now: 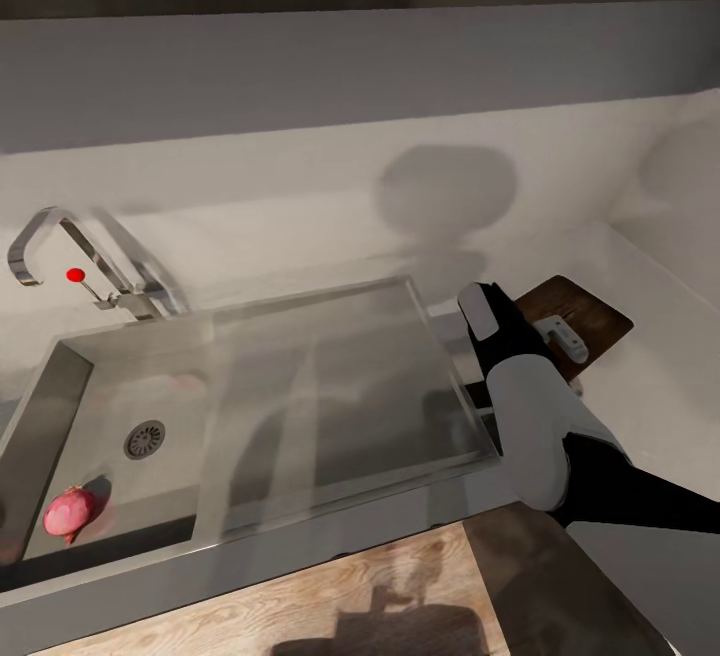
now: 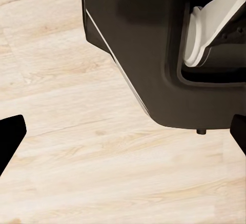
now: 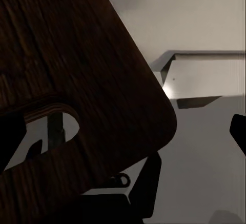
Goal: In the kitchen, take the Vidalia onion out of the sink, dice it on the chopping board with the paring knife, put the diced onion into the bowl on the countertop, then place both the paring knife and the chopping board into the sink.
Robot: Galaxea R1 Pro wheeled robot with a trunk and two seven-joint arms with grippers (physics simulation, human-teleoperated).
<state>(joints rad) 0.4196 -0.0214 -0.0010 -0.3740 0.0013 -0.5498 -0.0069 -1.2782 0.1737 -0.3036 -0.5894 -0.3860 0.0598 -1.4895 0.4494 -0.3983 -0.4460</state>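
A pinkish-red Vidalia onion (image 1: pixel 70 512) lies in the near left corner of the steel sink (image 1: pixel 330 406), close to the round drain (image 1: pixel 145 439). The chrome tap (image 1: pixel 70 256) with its red dot stands behind the basin. Right of the drainboard lies the brown chopping board (image 1: pixel 600 321). My right gripper (image 1: pixel 562 336) hovers over it. In the right wrist view the board (image 3: pixel 92 80) and its handle slot (image 3: pixel 54 126) loom close between the wide-apart fingers of the right gripper (image 3: pixel 123 137), which is open. My left gripper (image 2: pixel 123 137) is open over wooden floor. The paring knife and the bowl are out of view.
The pale grey countertop (image 1: pixel 660 376) runs around the sink to a wall behind. Wooden floor (image 1: pixel 300 596) shows below the counter's front edge. In the left wrist view, the robot's dark base (image 2: pixel 148 49) sits on the floor.
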